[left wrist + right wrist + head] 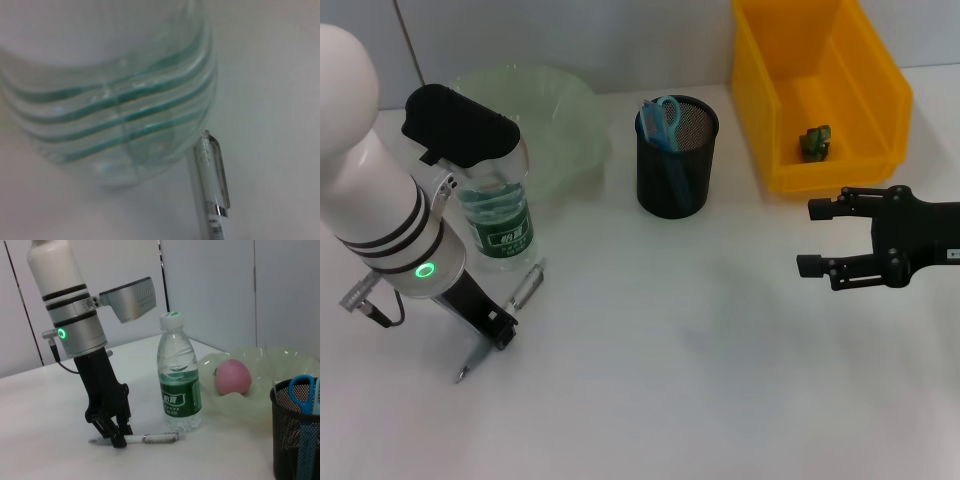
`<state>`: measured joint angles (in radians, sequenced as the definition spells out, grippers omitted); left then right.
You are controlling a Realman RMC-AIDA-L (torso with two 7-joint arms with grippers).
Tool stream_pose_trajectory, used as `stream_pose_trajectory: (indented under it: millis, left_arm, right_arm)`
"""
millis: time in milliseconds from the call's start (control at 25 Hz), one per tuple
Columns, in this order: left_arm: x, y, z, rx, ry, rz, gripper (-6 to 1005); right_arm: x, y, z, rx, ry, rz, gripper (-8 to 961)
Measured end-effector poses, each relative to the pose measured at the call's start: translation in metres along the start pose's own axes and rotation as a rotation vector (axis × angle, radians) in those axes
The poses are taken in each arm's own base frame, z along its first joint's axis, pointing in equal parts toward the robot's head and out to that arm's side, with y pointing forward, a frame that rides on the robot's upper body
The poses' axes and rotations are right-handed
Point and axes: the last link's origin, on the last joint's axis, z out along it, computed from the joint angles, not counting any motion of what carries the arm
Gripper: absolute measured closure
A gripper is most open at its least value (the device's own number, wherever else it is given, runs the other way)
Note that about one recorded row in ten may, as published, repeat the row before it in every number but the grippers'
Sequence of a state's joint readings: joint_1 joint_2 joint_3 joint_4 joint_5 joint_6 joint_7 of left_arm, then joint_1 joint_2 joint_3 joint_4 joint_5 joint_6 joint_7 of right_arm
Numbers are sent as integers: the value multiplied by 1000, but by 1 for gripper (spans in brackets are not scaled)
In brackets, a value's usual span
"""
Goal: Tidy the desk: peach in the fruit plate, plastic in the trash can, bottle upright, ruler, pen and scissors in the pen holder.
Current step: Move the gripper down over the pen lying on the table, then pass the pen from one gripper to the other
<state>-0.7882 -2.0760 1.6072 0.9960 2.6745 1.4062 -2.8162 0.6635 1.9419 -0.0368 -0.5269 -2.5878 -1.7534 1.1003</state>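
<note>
Clear pen (pixel 150 439) between left pincer's open fingers

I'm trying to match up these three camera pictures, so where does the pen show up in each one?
Head view: pen lies on the table by the bottle's base, partly under the left gripper.
Left wrist view: pen beside the bottle's ribbed base.
Right wrist view: pen flat before the bottle, one end at the left gripper.
Shared landmark: the upright bottle.

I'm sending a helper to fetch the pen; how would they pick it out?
Find the upright water bottle with the green label. The pen lies flat on the table at its foot, under the left gripper. It is the only slim, clear-barrelled thing lying down.
</note>
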Motion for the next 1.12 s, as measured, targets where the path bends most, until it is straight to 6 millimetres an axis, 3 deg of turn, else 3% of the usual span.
stream_pose_trajectory:
  millis: [320, 560, 680, 800, 920, 1120]
  left_arm:
    - [4, 2, -3, -26, 18, 27, 868]
    - [11, 7, -12, -26, 53, 50, 867]
    - [13, 9, -17, -32, 80, 56, 867]
    - [27, 23, -46, -52, 308, 109, 867]
    - [31, 33, -56, -43, 432, 157, 867]
    - [31, 48, -64, -20, 530, 220, 867]
  right_arm:
    - [-2, 0, 1, 0, 1, 8, 123]
    - [-4, -3, -2, 31, -13, 10, 124]
    - [-13, -10, -14, 124, -108, 45, 125]
    - [-17, -14, -32, 211, -232, 90, 125]
    - [-16, -6, -51, 250, -344, 104, 126]
    - [-10, 11, -59, 228, -415, 86, 126]
